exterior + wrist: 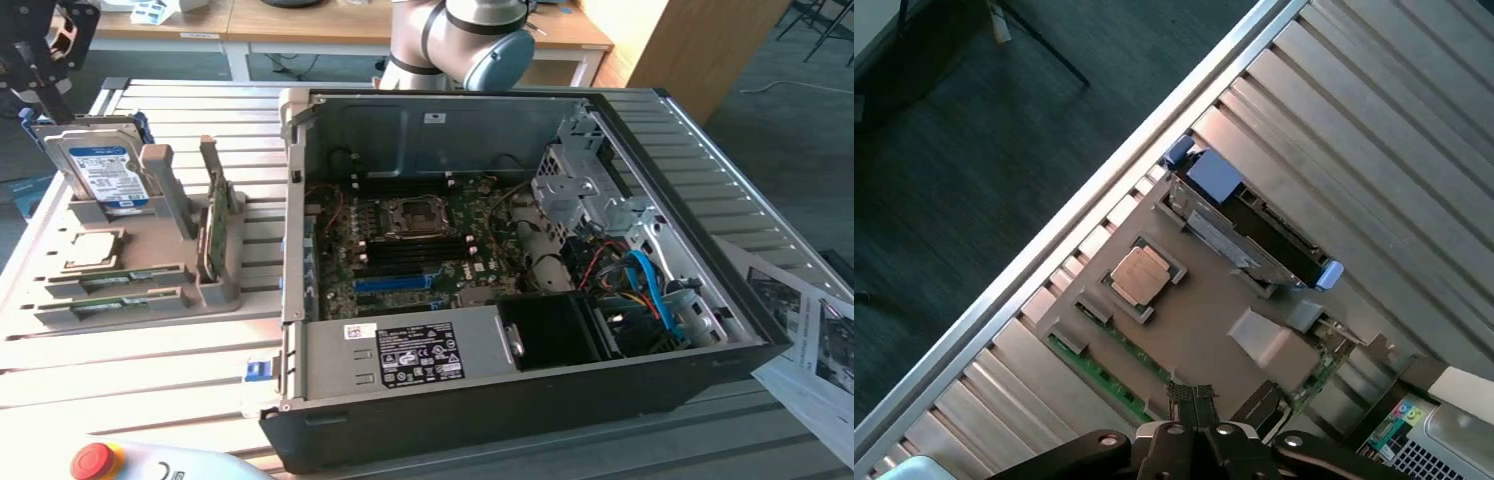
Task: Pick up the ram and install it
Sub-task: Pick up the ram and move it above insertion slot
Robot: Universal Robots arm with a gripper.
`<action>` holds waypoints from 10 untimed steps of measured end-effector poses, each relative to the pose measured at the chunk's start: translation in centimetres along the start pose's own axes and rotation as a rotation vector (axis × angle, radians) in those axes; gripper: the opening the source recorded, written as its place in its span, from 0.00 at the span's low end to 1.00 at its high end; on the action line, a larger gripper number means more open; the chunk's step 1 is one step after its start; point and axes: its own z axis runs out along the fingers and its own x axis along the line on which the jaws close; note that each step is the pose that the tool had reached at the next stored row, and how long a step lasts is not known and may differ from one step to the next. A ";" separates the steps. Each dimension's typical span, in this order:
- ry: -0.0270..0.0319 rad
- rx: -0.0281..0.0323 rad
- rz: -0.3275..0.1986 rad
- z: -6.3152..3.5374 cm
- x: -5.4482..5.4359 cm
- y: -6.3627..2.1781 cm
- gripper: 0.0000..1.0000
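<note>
The ram [1099, 375] is found lying at the edge of the grey tray [1194, 330]. The claw [1192, 400] is closed tight above that tray. A slatted metal table [1374, 120] and dark carpet [954, 150] are noted.

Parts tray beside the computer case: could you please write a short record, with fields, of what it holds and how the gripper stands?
tray: grey holder on the slatted table, at the exterior view's left of the open computer case
hard drive: upright in the tray, blue label
processor chip: flat in a recess of the tray
ram: green stick in a tray slot, not held
gripper: shut, holding nothing, over the tray
</note>
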 end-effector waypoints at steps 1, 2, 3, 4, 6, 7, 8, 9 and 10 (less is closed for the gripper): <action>0.0006 -0.0001 -0.012 0.00 0.0 0.00 0.11; 0.0012 -0.0001 -0.024 0.00 0.0 0.00 0.11; 0.0017 -0.0001 -0.036 0.00 0.0 0.00 0.11; 0.0022 -0.0002 -0.047 0.00 0.0 0.00 0.11; 0.0034 -0.0004 -0.069 0.00 0.0 0.00 0.11; 0.0039 -0.0003 -0.080 0.01 0.0 0.00 0.11; 0.0044 -0.0004 -0.092 0.01 0.0 0.00 0.11; 0.0050 -0.0004 -0.103 0.01 0.0 0.00 0.11; 0.0054 -0.0004 -0.114 0.01 0.0 0.00 0.11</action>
